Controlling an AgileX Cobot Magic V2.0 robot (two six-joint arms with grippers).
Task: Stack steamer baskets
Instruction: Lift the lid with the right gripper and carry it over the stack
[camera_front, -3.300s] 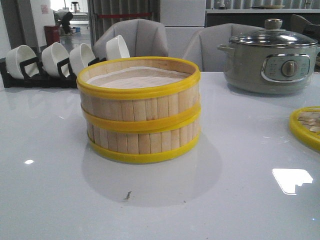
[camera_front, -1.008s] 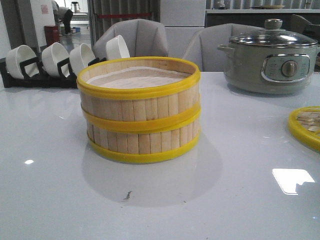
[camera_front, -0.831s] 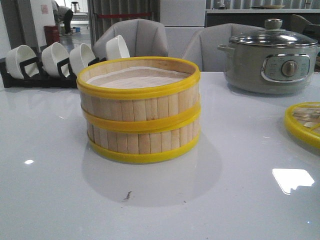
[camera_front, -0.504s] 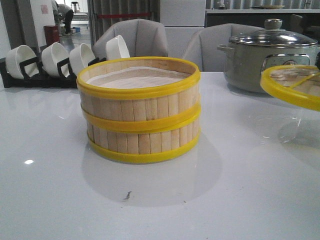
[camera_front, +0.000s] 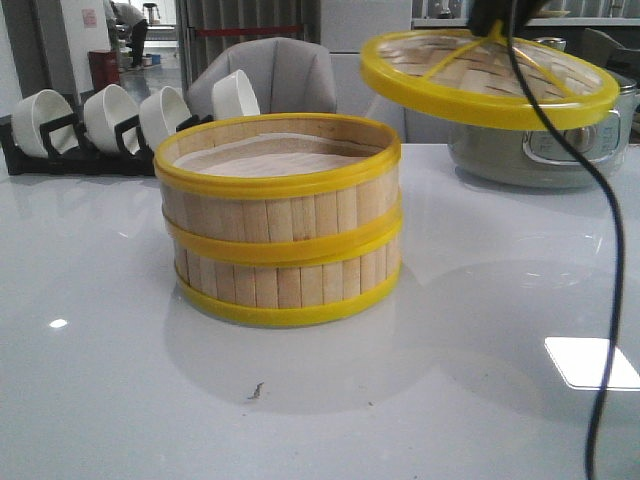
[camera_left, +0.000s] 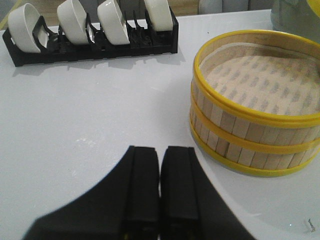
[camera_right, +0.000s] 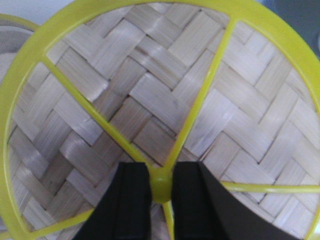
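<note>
Two steamer baskets stand stacked one on the other at the table's middle, with pale slat walls, yellow rims and a pale liner inside; the stack also shows in the left wrist view. The woven, yellow-rimmed lid hangs tilted in the air, above and to the right of the stack. My right gripper is shut on the lid's yellow centre knob, where the spokes meet. My left gripper is shut on nothing, high over the bare table on the stack's left side.
A grey-green electric pot with a glass lid stands at the back right, partly behind the raised lid. A black rack of white bowls sits at the back left. The right arm's black cable hangs down at the right. Grey chairs stand behind the table.
The lid has left the table at the right edge, risen and travelled left, and now hangs high near the stack. The stacked baskets have not moved.
</note>
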